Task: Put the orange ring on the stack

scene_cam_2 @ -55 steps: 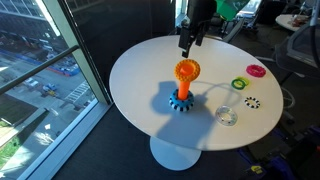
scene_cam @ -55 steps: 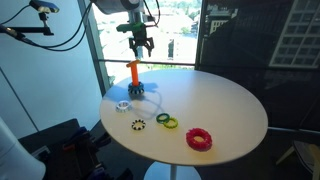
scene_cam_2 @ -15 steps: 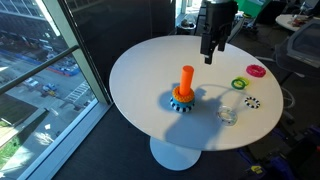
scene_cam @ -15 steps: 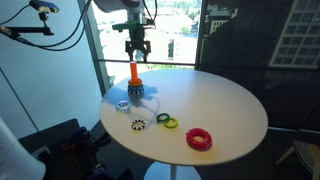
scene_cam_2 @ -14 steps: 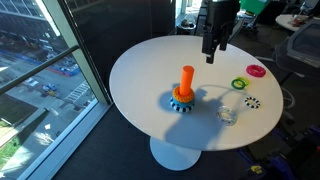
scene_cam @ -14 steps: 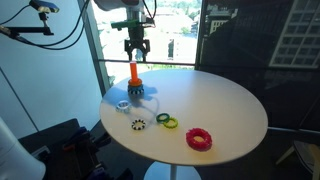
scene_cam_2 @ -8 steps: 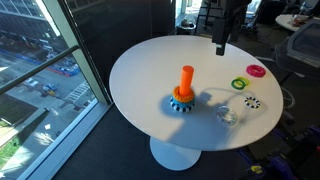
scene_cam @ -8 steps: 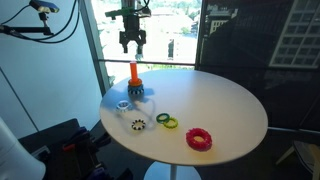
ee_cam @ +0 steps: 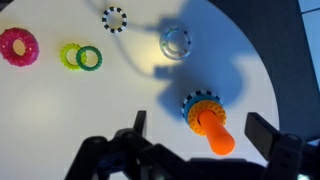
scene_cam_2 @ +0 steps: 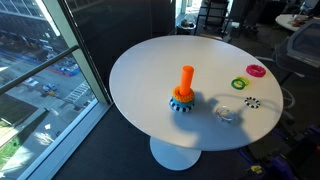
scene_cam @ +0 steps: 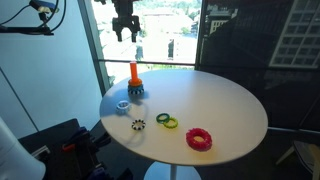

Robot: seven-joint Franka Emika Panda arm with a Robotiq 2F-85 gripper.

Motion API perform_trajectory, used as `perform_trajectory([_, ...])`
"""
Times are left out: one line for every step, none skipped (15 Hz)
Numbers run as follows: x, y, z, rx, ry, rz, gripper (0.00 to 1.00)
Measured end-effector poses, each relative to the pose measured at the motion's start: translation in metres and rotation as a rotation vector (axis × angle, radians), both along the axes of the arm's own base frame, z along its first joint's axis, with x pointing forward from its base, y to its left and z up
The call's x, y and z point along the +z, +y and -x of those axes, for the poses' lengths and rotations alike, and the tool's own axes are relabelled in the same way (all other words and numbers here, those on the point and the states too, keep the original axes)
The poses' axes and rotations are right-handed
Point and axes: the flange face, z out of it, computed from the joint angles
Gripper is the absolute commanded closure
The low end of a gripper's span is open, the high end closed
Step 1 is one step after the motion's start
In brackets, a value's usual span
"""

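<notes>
The tool (scene_cam: 126, 35) hangs high above the peg (scene_cam: 134, 72), with open air between. The peg alone stands tall on the desk (scene_cam: 225, 105); flat rings (scene_cam: 191, 138) lie along one edge, the rest bare. Window glass (scene_cam: 170, 40) stands close behind.

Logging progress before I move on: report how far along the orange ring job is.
Done, it appears: the orange ring sits around the peg of the stack, down on its teal base. In hand: nothing; the gripper hangs open and empty high above the table. Left: nothing for this ring; the pink ring and other loose rings lie apart.
</notes>
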Motion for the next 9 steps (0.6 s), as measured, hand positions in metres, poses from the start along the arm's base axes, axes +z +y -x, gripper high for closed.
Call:
perform_trajectory([0.006, -0.002, 0.005, -0.007, -0.01, -0.002, 0.0])
perform_trajectory([0.01, -0.005, 0.009, -0.015, -0.019, -0.002, 0.0])
perform_trajectory([0.014, -0.007, 0.013, -0.03, -0.026, -0.001, 0.0])
perform_trajectory([0.017, -0.009, 0.017, -0.045, -0.032, 0.0, 0.0])
perform_trajectory([0.019, -0.011, 0.02, -0.059, -0.037, 0.001, 0.0])
perform_trajectory([0.02, -0.012, 0.023, -0.069, -0.039, 0.002, 0.0])
perform_trajectory([0.02, -0.013, 0.025, -0.077, -0.04, 0.003, 0.0])
perform_trajectory([0.02, -0.013, 0.026, -0.08, -0.04, 0.004, 0.0])
perform_trajectory([0.019, -0.014, 0.027, -0.081, -0.039, 0.005, 0.0])
